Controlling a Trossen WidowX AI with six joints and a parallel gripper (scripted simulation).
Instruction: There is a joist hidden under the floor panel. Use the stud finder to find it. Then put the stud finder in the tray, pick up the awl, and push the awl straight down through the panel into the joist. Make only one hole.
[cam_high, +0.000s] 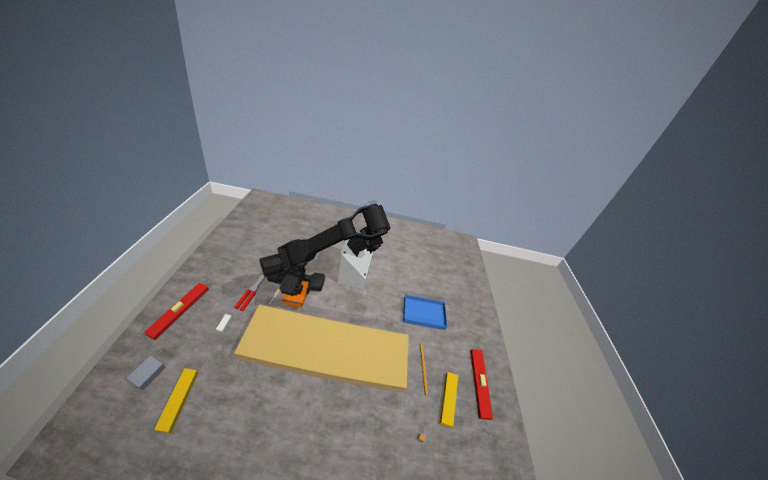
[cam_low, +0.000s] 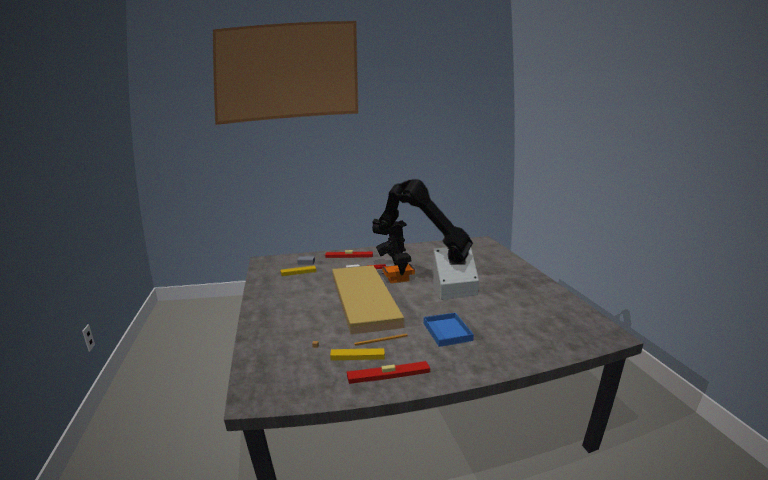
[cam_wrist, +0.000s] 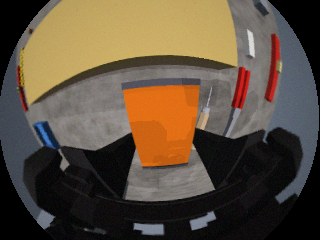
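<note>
The orange stud finder (cam_high: 294, 298) (cam_low: 398, 276) (cam_wrist: 160, 105) sits on the table behind the panel. My gripper (cam_high: 304, 283) (cam_low: 400, 268) (cam_wrist: 163, 132) points down over it and is shut on its sides, one finger on each side. The awl (cam_high: 275, 295) (cam_wrist: 203, 119) lies on the table close beside the stud finder, its thin tip toward the panel; a finger hides part of its handle in the wrist view. The tan floor panel (cam_high: 327, 352) (cam_low: 368, 294) (cam_wrist: 140, 30) lies flat. No hole shows in it. The blue tray (cam_high: 424, 312) (cam_low: 448, 328) (cam_wrist: 46, 135) is empty.
Red-handled pliers (cam_high: 245, 298) (cam_wrist: 241, 90) lie beyond the awl, near a white block (cam_high: 223, 322) (cam_wrist: 250, 43). A grey block (cam_high: 145, 371), yellow bars (cam_high: 176, 400) (cam_high: 449, 399) and red levels (cam_high: 169, 316) (cam_high: 480, 396) lie farther out. An orange stick (cam_high: 423, 369) lies beside the panel.
</note>
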